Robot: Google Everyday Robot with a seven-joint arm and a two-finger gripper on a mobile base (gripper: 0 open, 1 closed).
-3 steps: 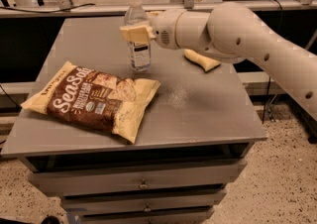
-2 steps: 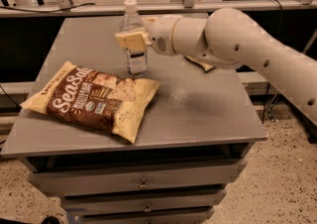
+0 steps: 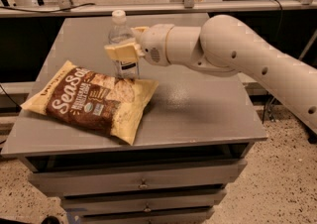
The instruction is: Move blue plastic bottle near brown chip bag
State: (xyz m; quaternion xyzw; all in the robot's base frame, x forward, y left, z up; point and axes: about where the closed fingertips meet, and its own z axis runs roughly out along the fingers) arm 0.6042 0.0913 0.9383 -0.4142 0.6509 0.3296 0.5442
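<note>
The blue plastic bottle (image 3: 120,34) is a small clear bottle with a white cap and a white label. It stands upright at the back edge of the brown chip bag (image 3: 91,99), which lies flat on the grey table (image 3: 198,109) at the left. My gripper (image 3: 124,50) reaches in from the right and is opening at the bottle's middle, its cream fingers (image 3: 120,52) across the bottle's front. The bottle's base is right by the bag's upper right corner.
The arm (image 3: 237,59) stretches across the right half of the table from the right edge. The table is a cabinet with drawers (image 3: 143,183) below. A rail and posts (image 3: 188,0) run behind the table's far edge.
My gripper has pushed the bottle left and toward the front, from behind the bag's far corner to right against the bag's back edge. The yellow object behind the arm is now hidden.
</note>
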